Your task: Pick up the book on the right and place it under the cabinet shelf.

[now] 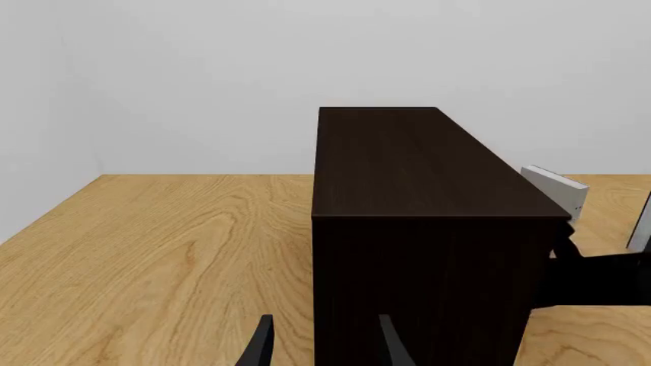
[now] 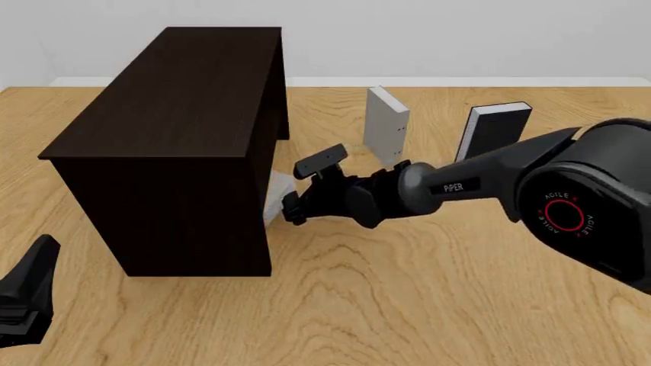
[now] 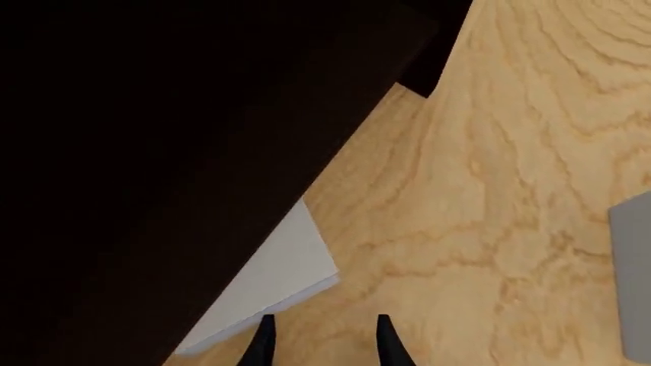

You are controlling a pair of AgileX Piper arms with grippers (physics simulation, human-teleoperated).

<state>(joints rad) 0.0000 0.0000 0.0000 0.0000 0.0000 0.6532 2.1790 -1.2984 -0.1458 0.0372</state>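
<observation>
Right pincer (image 3: 320,339) beside book (image 3: 274,278).

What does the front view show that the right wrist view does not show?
Only the front view shows the right arm, the black-covered book, the upright grey book and the left gripper. The right wrist view shows the right gripper's fingertips, apart and not touching the book. Both show the cabinet, the book part-way under it, and the table.
</observation>
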